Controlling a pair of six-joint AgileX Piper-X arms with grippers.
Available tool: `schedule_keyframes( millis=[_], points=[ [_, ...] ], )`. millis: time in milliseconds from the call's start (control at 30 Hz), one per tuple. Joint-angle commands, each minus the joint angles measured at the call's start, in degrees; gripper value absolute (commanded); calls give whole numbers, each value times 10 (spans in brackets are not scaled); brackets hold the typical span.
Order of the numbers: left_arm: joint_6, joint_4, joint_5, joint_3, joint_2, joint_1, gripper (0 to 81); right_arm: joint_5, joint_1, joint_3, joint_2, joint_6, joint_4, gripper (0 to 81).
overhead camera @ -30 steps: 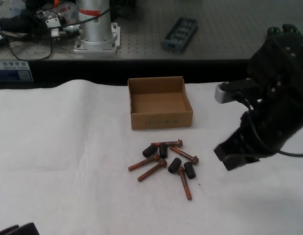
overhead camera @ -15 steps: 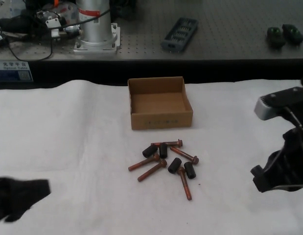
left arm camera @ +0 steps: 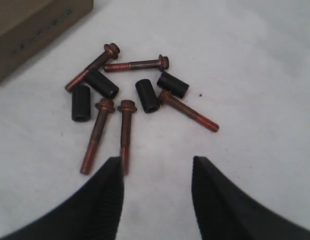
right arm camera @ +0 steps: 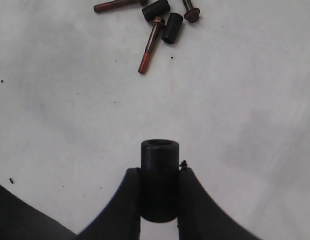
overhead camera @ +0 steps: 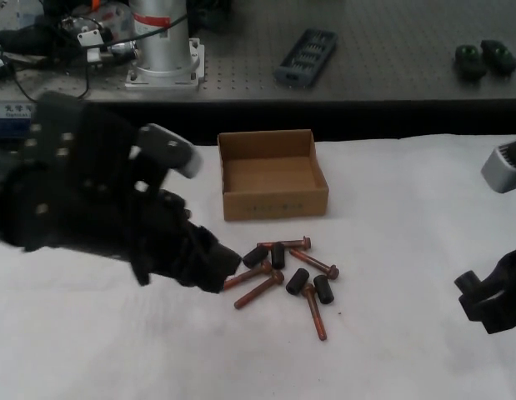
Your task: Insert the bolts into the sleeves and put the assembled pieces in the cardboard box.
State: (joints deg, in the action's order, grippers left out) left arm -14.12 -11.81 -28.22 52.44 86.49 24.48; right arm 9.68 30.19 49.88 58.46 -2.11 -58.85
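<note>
L gripper (left arm camera: 157, 167) spread open, just short of nearest bolt (left arm camera: 125, 132), shank lengthwise toward the gap. R gripper (right arm camera: 160, 172) clamped on sleeve (right arm camera: 160, 155), farther off.

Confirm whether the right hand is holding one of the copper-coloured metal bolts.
No: the right hand grips a black cylindrical sleeve, while the copper-coloured bolts lie loose on the white cloth.

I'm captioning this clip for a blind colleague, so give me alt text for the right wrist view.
The right gripper is shut on a black cylindrical sleeve, hollow end showing, over a white cloth. Farther off lie three copper-coloured bolts and two more black sleeves.
</note>
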Motion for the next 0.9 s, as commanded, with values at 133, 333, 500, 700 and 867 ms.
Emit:
schedule_keyframes(
  millis=[133,333,500,700,867],
  points=[
    [-102,-5,52,92,113,44,321,7,0,0,-7,-5,0,29],
    [-154,-5,88,129,167,73,321,7,0,0,-7,-5,0,29],
    [-155,-11,121,132,196,79,321,7,0,0,-7,-5,0,29],
    [-155,-17,145,132,214,79,321,7,0,0,-7,-5,0,29],
    [-159,-4,146,132,224,79,321,7,0,0,-7,-5,0,29]
  ],
)
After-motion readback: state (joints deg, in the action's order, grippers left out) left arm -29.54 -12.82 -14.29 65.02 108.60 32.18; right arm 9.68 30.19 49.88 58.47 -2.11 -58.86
